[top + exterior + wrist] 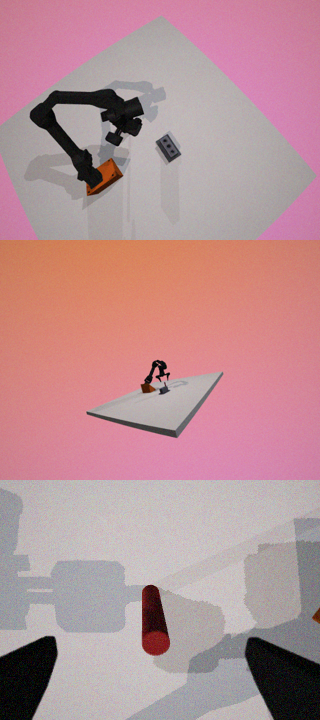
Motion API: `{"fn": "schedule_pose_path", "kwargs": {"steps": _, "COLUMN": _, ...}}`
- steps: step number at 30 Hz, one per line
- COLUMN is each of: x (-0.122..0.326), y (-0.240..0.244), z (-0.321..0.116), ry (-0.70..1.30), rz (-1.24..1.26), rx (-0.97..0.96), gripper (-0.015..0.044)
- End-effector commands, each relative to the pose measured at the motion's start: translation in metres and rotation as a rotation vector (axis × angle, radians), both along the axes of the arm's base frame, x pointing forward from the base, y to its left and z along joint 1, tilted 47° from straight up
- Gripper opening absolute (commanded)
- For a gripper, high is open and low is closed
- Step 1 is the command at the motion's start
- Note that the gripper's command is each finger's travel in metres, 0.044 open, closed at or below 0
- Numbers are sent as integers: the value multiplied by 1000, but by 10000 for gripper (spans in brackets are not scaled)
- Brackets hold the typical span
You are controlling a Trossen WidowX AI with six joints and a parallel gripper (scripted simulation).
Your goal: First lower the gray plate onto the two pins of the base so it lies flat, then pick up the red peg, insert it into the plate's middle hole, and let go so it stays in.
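Top view: the gripper (123, 135) (164, 381) (154, 646) hangs off to one side of the gray plate (168, 146) (163, 389), which appears seated on the base (176, 156) (168, 391), its row of holes facing up. The red peg cannot be made out here.

Exterior view: the red peg (165, 384) (154, 622) shows just behind the gray plate, standing on the table (155, 407) (80, 510). Above both, the gripper's fingers are spread wide with nothing between them.

Wrist view: the red peg stands upright, its round end toward the camera, between the lines of the two fingers and clear of both. It looks light and stiff, smooth enough to twist or tip if one finger touches first. I'd grip squarely across its upper shaft, leaving the lower end free for the gray plate's middle hole.
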State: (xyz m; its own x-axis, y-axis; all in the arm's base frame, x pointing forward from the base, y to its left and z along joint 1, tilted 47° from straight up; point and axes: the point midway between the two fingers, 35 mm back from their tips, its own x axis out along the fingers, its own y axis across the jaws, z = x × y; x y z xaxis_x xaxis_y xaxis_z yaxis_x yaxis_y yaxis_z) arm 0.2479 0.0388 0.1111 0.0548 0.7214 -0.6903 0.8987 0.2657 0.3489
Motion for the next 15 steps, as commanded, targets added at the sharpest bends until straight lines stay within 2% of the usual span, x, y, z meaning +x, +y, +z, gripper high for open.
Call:
{"fn": "schedule_pose_path", "kwargs": {"steps": 1, "x": 0, "y": 5, "z": -4, "ry": 6, "rz": -4, "rx": 5, "gripper": 440}}
{"fn": "schedule_pose_path", "kwargs": {"steps": 15, "x": 1, "y": 22, "z": -20, "ry": 5, "rz": -4, "rx": 6, "gripper": 440}}
